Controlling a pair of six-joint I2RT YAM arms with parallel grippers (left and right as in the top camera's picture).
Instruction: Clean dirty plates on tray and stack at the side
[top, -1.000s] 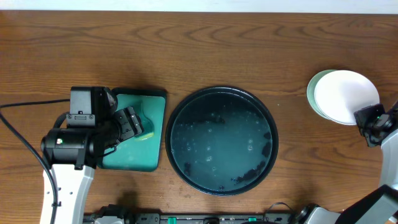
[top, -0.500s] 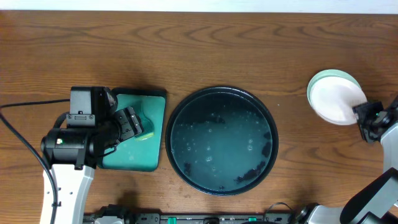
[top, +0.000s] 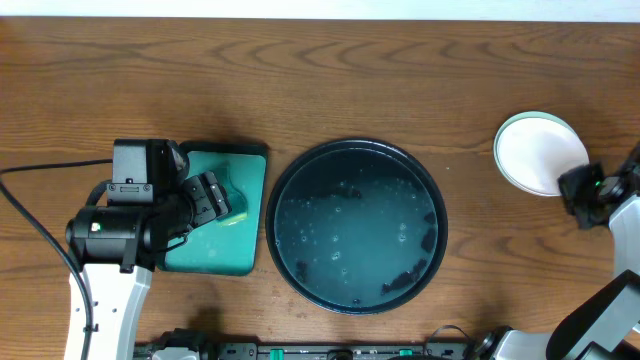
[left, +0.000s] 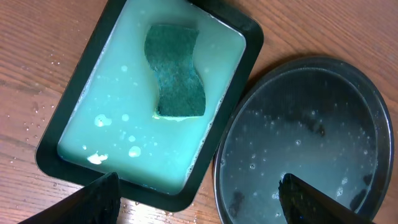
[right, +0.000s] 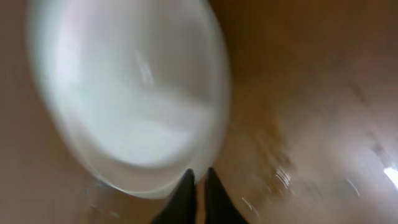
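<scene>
Two stacked plates (top: 538, 150) sat right of the tray (top: 356, 143). The right gripper (right: 198, 180) was pressed together, the left gripper (left: 199, 199) spread wide.

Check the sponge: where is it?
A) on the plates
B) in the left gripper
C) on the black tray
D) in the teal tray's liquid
D: the sponge lies flat in the pale liquid of the teal tray, with nothing gripping it.
</scene>
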